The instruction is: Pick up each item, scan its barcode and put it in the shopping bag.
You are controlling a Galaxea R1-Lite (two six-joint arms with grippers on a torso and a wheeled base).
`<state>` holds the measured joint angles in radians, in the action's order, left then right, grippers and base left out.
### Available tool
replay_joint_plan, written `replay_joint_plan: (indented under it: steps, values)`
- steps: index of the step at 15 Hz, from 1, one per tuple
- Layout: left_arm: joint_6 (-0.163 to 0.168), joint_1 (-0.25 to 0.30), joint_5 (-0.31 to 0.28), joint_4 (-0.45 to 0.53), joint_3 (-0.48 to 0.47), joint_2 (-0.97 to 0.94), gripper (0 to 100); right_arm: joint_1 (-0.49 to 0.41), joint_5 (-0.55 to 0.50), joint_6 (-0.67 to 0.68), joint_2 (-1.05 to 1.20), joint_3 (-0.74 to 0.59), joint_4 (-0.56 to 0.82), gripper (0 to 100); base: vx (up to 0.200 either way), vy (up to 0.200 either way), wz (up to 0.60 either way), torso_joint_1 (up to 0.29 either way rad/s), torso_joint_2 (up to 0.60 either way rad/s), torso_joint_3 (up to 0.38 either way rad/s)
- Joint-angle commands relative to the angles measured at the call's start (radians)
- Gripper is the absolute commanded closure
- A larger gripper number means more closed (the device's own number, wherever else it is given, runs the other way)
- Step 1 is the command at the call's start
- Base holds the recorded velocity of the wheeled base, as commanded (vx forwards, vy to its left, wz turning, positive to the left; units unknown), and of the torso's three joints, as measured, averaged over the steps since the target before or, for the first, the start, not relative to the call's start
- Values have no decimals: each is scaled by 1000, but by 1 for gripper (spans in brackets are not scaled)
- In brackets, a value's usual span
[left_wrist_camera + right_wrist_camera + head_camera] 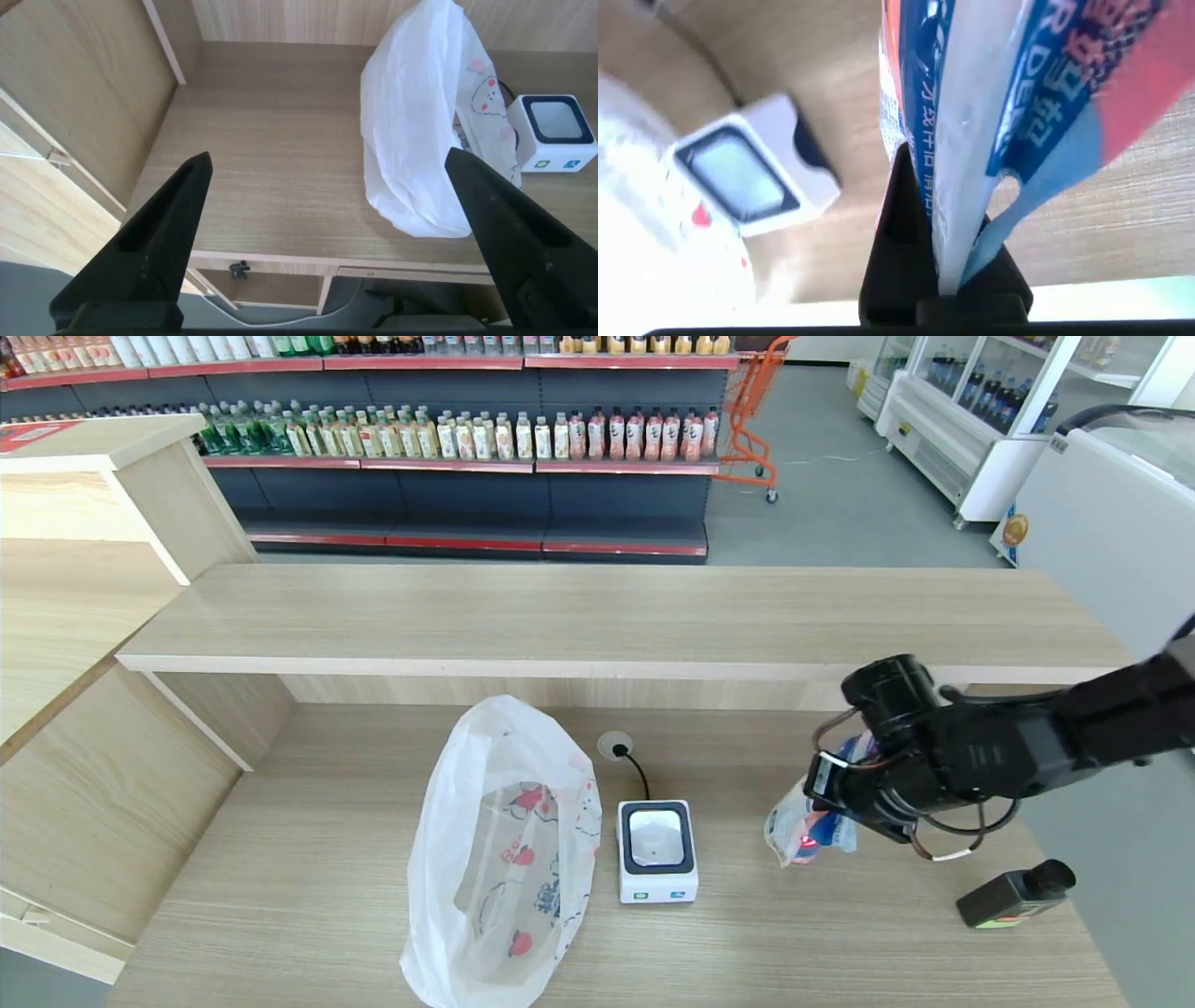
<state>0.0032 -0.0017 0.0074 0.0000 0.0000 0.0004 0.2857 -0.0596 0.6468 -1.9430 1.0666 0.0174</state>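
White shopping bag (504, 849) bears red prints, packet (801, 829) blue-red-white

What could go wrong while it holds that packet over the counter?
The right gripper pinches just a fold of the soft packet, so it might slip. The packet hangs crumpled, so its barcode may not face the scanner. The shopping bag is limp, so the drop could miss.

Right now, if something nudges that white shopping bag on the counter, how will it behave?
Probably floppy: the shopping bag is thin, see-through plastic standing open on the counter. Likely light, so a nudge might slide or crumple it rather than tip it.
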Motion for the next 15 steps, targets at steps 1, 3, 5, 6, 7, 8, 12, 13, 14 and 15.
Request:
replay_joint_plan:
  steps: [1, 3, 5, 6, 7, 8, 12, 13, 14, 15]
  values:
    - [0, 0, 0, 0, 0, 1, 0, -105, 248, -289, 332, -204, 2, 100, 0, 0, 0, 0, 0, 0]
    - [0, 0, 0, 0, 0, 1, 0, -152, 313, -446, 404, -255, 6, 100, 0, 0, 0, 0, 0, 0]
    - [0, 0, 0, 0, 0, 1, 0, -157, 466, -506, 536, -252, 6, 100, 0, 0, 0, 0, 0, 0]
    - [0, 0, 0, 0, 0, 1, 0, -151, 515, -512, 575, -251, 7, 100, 0, 0, 0, 0, 0, 0]
    - [0, 0, 0, 0, 0, 1, 0, -149, 543, -512, 595, -249, 7, 100, 0, 0, 0, 0, 0, 0]
    - [0, 0, 0, 0, 0, 1, 0, -132, 632, -510, 641, -246, 26, 100, 0, 0, 0, 0, 0, 0]
    - [0, 0, 0, 0, 0, 1, 0, -50, 863, -507, 697, -228, 59, 100, 0, 0, 0, 0, 0, 0]
    - [0, 0, 0, 0, 0, 1, 0, -30, 891, -506, 707, -235, 59, 100, 0, 0, 0, 0, 0, 0]
    - [0, 0, 0, 0, 0, 1, 0, 26, 906, -503, 722, -251, 59, 100, 0, 0, 0, 0, 0, 0]
    - [0, 0, 0, 0, 0, 1, 0, 59, 908, -503, 731, -264, 59, 100, 0, 0, 0, 0, 0, 0]
